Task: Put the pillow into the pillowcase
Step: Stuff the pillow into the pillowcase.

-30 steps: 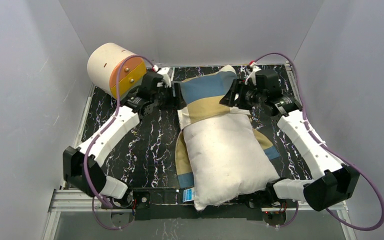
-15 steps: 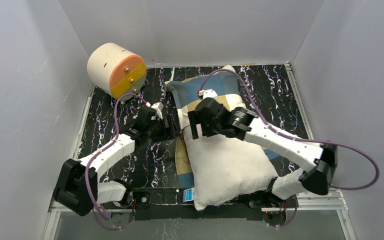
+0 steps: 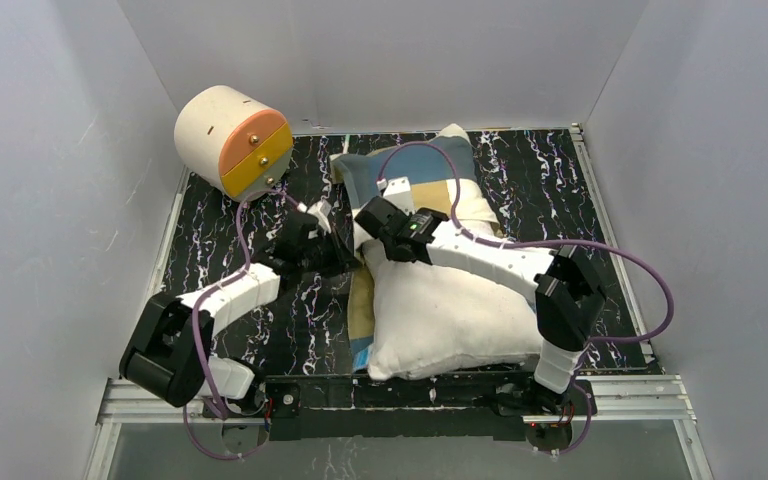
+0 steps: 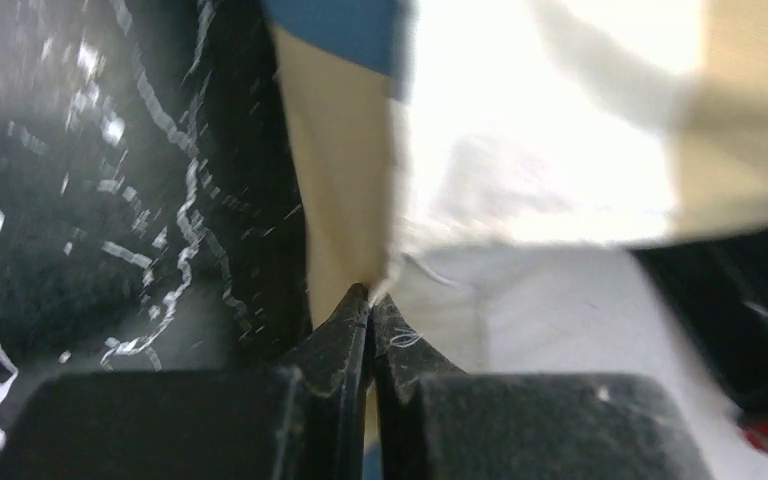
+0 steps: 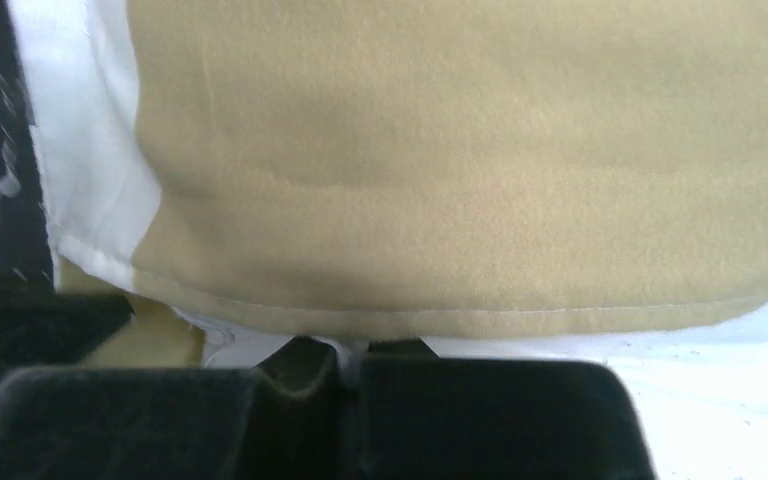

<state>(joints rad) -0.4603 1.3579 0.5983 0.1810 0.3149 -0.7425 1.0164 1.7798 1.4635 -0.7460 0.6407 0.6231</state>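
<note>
Both arms have come down from just above, so our left gripper (image 3: 338, 252) now pinches the mouth edge of the thin blue, tan and cream fabric pillowcase (image 3: 410, 185) and our right gripper (image 3: 368, 222) sits closed at its hem, leaving the plump white stuffed pillow (image 3: 450, 300), only its far end inside, ready for sleeving.

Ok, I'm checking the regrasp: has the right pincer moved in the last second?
Yes. The right pincer swung left across the pillowcase, ending closer to the cylinder.
</note>
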